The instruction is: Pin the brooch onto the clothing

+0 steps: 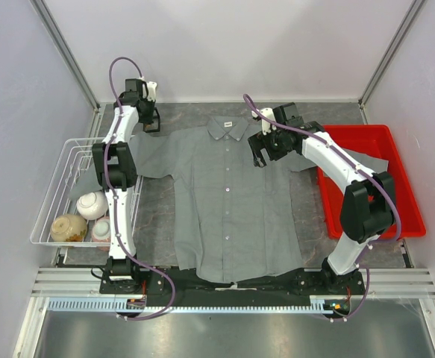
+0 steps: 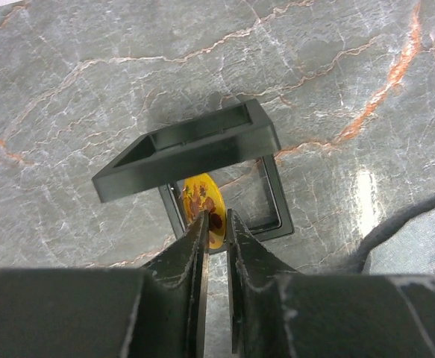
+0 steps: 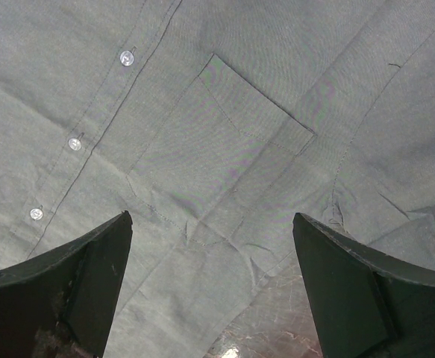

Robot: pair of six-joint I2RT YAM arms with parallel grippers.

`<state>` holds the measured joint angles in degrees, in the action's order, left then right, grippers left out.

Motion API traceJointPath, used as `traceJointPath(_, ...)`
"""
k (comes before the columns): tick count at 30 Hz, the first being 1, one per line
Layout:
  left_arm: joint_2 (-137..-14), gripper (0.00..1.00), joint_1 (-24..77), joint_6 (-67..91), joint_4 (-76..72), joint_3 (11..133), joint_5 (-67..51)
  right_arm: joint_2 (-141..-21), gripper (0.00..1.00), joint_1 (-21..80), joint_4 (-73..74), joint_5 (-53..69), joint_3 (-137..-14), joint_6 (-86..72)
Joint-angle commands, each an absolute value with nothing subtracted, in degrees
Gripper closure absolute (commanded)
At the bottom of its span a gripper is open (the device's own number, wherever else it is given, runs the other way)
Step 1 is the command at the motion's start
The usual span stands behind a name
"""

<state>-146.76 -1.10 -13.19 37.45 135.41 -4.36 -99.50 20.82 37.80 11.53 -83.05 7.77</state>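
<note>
Small round orange-gold brooch [image 2: 201, 200] gripped, near a flat grey button-front shirt [image 1: 232, 201].
The brooch is pinched by the nearly closed left gripper [image 2: 216, 218] at a small black square box [image 2: 195, 149] on the grey marbled table [image 2: 90, 74]. The right gripper [image 3: 211, 218] is held wide open above the shirt's chest pocket [image 3: 232, 142].

The brooch [image 2: 202, 200] is orange-gold, the shirt [image 1: 228, 201] grey, the table [image 2: 336, 74] orange-veined grey marble.

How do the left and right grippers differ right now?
The left gripper has its jaws nearly together at the brooch; the right gripper stands wide open, empty. The left is over the marble table by a small black box; the right is over the shirt, at its pocket. Both are black, two-fingered.
</note>
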Motion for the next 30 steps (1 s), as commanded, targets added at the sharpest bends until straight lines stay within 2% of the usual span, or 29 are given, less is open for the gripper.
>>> traceJointPath(1,-141.7,0.98,-0.7,-12.6,34.8,133.1,-1.1,-97.4,0.04,20.6,36.8,11.6,-83.0,7.6)
traceJointPath(7,-141.0,0.98,-0.7,-14.3,34.9,132.8,2.1,-96.9,0.04,20.5,36.8,11.8,-82.7,7.4)
traceJointPath(21,-134.6,0.98,-0.5,-15.3,34.4,128.5,0.4,-95.3,0.02,20.1,37.3,12.4,-82.6,7.6)
traceJointPath(30,-127.2,0.98,-0.7,-15.7,35.9,122.4,-6.0,-94.1,0.02,19.8,37.4,14.1,-84.6,7.9)
